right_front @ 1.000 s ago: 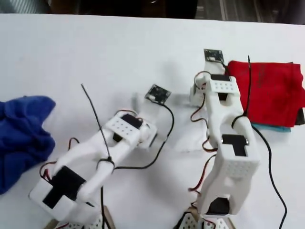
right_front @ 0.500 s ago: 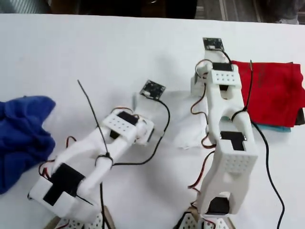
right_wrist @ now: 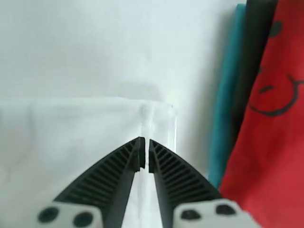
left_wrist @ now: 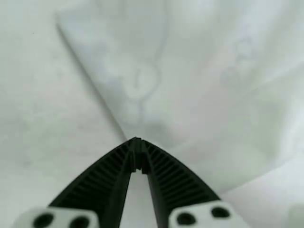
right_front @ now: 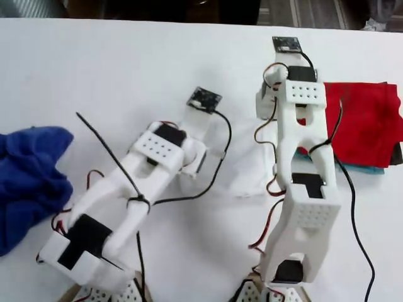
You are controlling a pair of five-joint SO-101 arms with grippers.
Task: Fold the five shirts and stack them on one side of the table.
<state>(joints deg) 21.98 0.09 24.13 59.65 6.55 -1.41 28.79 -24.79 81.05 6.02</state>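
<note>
**Inspection: fourth shirt in hand, three stacked, one untouched**

At the far left of the counter (right_front: 126, 69) lies the blue shirt (right_front: 28, 182), crumpled in a heap and close beside the left arm. It shows no fold.

The left claw (left_wrist: 137, 159) is clenched. Its tips meet on the white shirt (right_front: 252, 173), and creases run out from the pinch, so it is judged to be grasping that cloth at one edge. The white shirt lies between the two arms, partly flattened and hard to tell from the pale surface under it.

The right claw (right_wrist: 146, 156) is likewise clenched, with a mere slit between the tips. A ridge of the white shirt runs into that slit near a squared corner of the cloth, so this claw is also judged to be grasping it.

At the right side sits the stack. The red shirt (right_front: 368, 123) lies folded on top, the teal shirt (right_front: 359, 168) shows as an edge beneath it, and the black shirt (right_front: 397, 154) shows as a strip at the outer edge.

**Progress, as judged:** three shirts are folded and stacked. The white one is mid-fold and not yet on the stack. The blue one is yet to be handled. Rather more than half is done.

**Surface and room:** the counter is white, smooth and matt. Beyond its far edge the room is dark, and little can be made out there.
</note>
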